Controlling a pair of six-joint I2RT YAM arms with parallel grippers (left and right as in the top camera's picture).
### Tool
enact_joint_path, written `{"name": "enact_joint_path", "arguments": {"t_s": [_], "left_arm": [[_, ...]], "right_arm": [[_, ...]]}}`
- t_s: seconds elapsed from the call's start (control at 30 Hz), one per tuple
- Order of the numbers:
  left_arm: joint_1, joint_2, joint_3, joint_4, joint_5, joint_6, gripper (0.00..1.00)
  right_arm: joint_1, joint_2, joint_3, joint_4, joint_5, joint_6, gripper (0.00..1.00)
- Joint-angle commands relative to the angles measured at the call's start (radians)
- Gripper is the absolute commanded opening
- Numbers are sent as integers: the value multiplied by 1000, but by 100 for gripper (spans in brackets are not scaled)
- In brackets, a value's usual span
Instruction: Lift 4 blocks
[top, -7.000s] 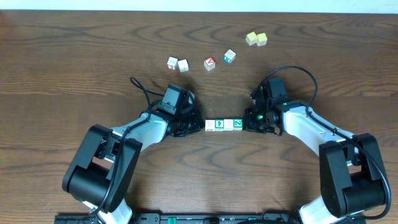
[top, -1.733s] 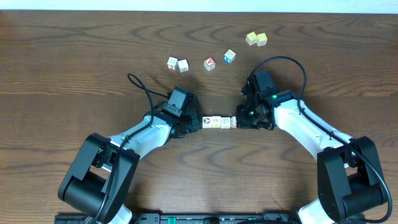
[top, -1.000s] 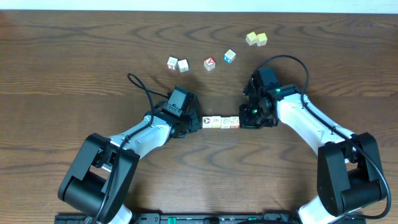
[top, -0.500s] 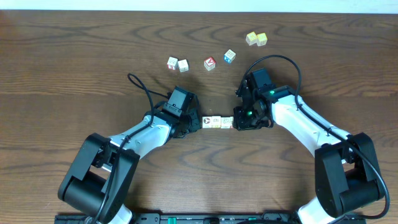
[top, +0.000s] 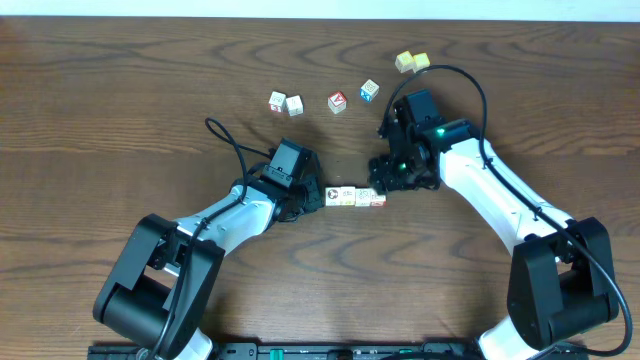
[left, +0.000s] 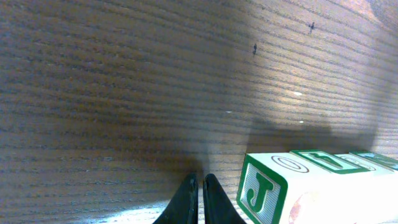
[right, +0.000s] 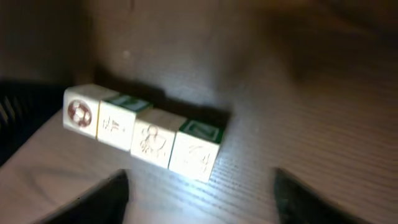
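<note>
Right tool (right: 200, 186) parted, empty, above row of 4 blocks (right: 143, 134); left tool (left: 200, 182) closed, empty.

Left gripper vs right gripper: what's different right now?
The left gripper has its fingers pressed shut; the right gripper has its fingers spread wide. The left gripper sits low beside the J end of the row of blocks; the right gripper is off the other end. Both hold nothing.
</note>
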Motion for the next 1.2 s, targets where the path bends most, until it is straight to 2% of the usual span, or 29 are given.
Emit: {"name": "enact_joint_path", "arguments": {"t_s": [0.0,0.07,0.17,0.37,0.6,1.17], "left_arm": [[-1,-1,3,-16,-36,2,7],[-1,-1,3,-16,-36,2,7],[-1,-1,3,-16,-36,2,7],[-1,-1,3,-16,-36,2,7],[-1,-1,3,-16,-36,2,7],[-1,-1,3,-16,-36,2,7]], "right_arm": [[14,5,0,5,41,99,44],[15,11,-18,21,46,126,32],[15,19,-48,54,40,148,27],[20,22,-73,74,2,147,25],[36,22,-87,87,40,178,18],[68,22,-141,145,83,209,17]]}}
